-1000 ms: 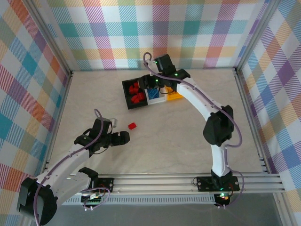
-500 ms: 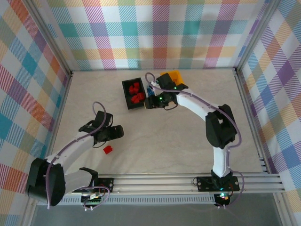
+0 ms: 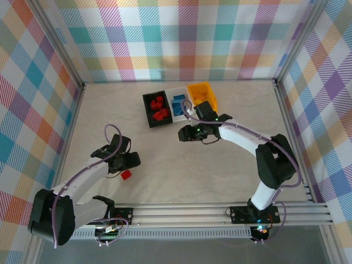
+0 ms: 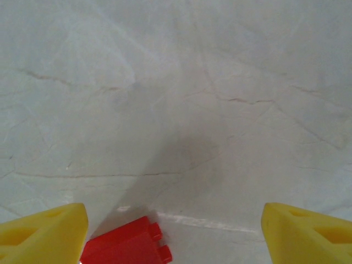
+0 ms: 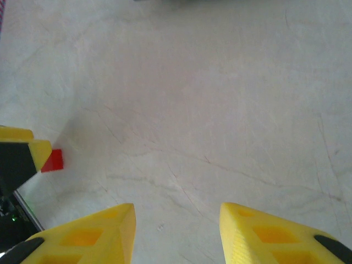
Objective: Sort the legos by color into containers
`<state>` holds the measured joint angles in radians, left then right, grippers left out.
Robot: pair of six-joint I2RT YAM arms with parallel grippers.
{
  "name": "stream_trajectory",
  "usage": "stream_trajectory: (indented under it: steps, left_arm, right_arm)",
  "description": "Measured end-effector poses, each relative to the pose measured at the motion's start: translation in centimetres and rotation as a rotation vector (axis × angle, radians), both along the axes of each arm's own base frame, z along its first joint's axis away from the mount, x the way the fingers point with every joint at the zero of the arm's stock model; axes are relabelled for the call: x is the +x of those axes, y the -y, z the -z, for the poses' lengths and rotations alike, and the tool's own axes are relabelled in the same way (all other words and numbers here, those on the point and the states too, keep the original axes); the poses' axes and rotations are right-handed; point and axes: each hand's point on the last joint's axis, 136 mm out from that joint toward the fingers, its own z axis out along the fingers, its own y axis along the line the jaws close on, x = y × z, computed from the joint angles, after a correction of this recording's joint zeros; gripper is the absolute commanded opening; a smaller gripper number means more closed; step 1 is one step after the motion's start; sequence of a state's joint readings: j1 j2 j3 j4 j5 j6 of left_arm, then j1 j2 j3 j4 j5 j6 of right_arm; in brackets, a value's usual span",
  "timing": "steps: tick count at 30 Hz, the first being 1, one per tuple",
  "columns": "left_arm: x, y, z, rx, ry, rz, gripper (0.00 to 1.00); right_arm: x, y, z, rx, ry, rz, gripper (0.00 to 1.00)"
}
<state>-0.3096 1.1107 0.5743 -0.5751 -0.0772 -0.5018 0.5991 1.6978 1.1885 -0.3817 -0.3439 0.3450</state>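
One red lego (image 3: 126, 175) lies on the table right below my left gripper (image 3: 133, 160). In the left wrist view that lego (image 4: 127, 245) sits low in the frame, close to the left fingertip (image 4: 47, 234), and the left gripper (image 4: 176, 236) is open and holds nothing. At the back stand the three containers: a black bin (image 3: 147, 109) with red legos, a white bin (image 3: 179, 105) with blue legos and a yellow-orange bin (image 3: 202, 94). My right gripper (image 3: 182, 133) hovers over bare table just in front of the bins. Its fingers are apart and empty (image 5: 176, 236).
Checked walls and a metal frame (image 3: 77, 110) enclose the marble table. The right wrist view looks across the table to the red lego (image 5: 53, 160) and a yellow fingertip (image 5: 25, 147) of the left gripper. Free room lies between the two arms.
The right gripper has pulled back from over the bins toward the table's middle, uncovering the yellow-orange bin. The red lego now lies nearer the front left, with the left gripper beside it.
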Motion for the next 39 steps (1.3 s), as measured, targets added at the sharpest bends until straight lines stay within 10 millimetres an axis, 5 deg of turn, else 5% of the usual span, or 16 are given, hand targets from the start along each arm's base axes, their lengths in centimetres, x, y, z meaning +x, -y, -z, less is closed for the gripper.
stream_trajectory:
  steps: [10,17,27,39]
  left_arm:
    - [-1.7,-0.8,2.1,0.004,-0.067,-0.092,0.82]
    - [-2.1,-1.0,3.1,0.008,-0.105,-0.134,0.80]
    - [-2.3,-1.7,3.3,0.035,-0.109,-0.177,0.61]
    - [-3.3,-0.7,2.6,-0.049,-0.102,-0.174,0.61]
  right_arm:
    - [-1.3,0.8,-1.4,0.040,0.043,0.001,0.45]
    - [-2.2,1.4,-0.6,0.031,0.035,-0.002,0.45]
    - [-2.5,1.6,0.2,0.022,0.045,-0.020,0.45]
    - [-2.4,1.8,0.6,0.036,0.056,-0.022,0.45]
